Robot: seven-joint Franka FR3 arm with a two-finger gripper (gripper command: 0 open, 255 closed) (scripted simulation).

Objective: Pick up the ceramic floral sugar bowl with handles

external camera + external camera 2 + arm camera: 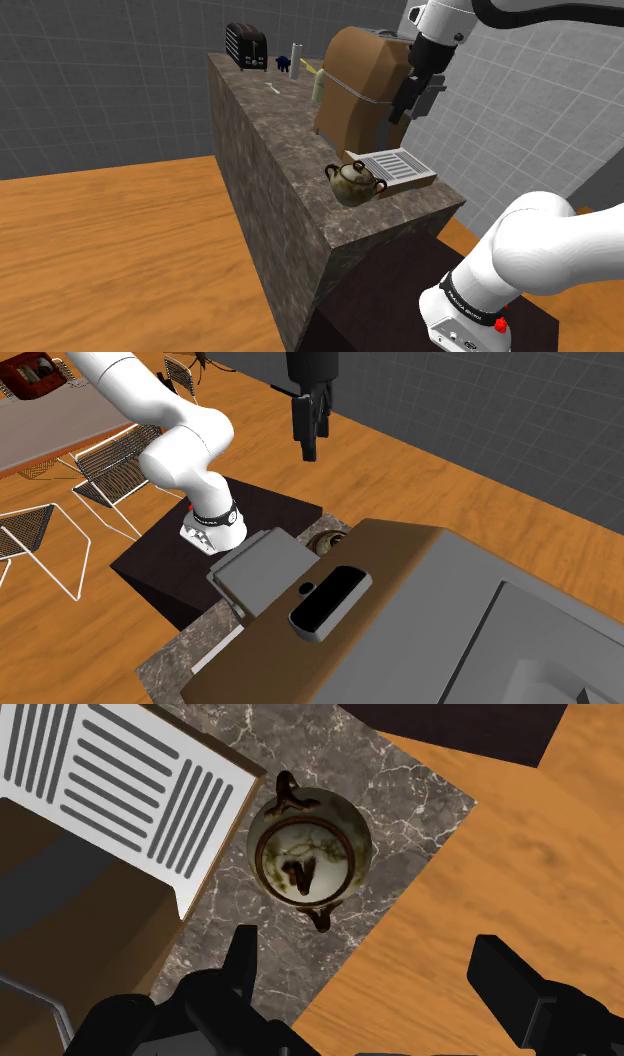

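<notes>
The sugar bowl (355, 183) is a round, pale, mottled pot with a lid and two dark loop handles. It stands upright near the near end of the dark marble counter (270, 150), just beside the machine's white slotted drip tray (398, 167). My black gripper (403, 112) hangs high above it, open and holding nothing. In the wrist view the bowl (305, 854) lies ahead of the spread fingers (242, 959), off toward one finger and not between them. In the second exterior view the gripper (308, 450) is well above the bowl (327, 542), which the coffee machine partly hides.
A large brown coffee machine (358, 90) rises right behind the bowl. Farther along the counter are a black toaster (246, 46), a white cylinder (296, 55) and a small blue item (283, 64). The counter's corner edge (420, 824) drops to wooden floor. Wire chairs (40, 542) stand beyond the stand (200, 567).
</notes>
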